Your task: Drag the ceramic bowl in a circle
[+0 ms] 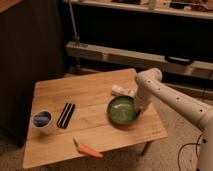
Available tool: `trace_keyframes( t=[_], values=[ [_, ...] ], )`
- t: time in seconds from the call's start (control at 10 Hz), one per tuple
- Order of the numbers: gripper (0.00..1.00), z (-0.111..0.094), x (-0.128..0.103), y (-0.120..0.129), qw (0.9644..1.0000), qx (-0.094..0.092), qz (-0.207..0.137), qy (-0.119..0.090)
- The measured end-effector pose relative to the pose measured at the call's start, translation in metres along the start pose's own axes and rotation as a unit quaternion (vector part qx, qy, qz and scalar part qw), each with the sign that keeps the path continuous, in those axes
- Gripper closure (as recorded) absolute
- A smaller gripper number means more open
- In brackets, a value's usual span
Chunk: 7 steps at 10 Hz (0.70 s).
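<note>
My hand sits at the ceramic bowl's right rim, near the counter's right edge. Left of it: open wood till the black case, cup, carrot.

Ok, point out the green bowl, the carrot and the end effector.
Wide green glazed ceramic bowl (pixel 121 112), camera view, inner floor.
Orange carrot (pixel 89 149), camera view, mid-body.
End effector (pixel 136 106), camera view, at bowl's right rim.
</note>
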Motion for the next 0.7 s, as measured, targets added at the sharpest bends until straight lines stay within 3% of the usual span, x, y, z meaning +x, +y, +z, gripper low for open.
trace_keyframes(
  t=[0.2,0.4,0.6,0.7],
  values=[
    [0.97,-0.015,-0.043,-0.013,0.9988,-0.007,-0.047,0.007],
    [0.97,-0.02,-0.096,-0.041,0.9943,-0.01,-0.106,0.007],
    [0.97,-0.024,-0.117,-0.076,0.9905,-0.001,-0.137,0.008],
    [0.97,-0.026,-0.116,-0.098,0.9893,0.004,-0.145,0.009]
  ],
)
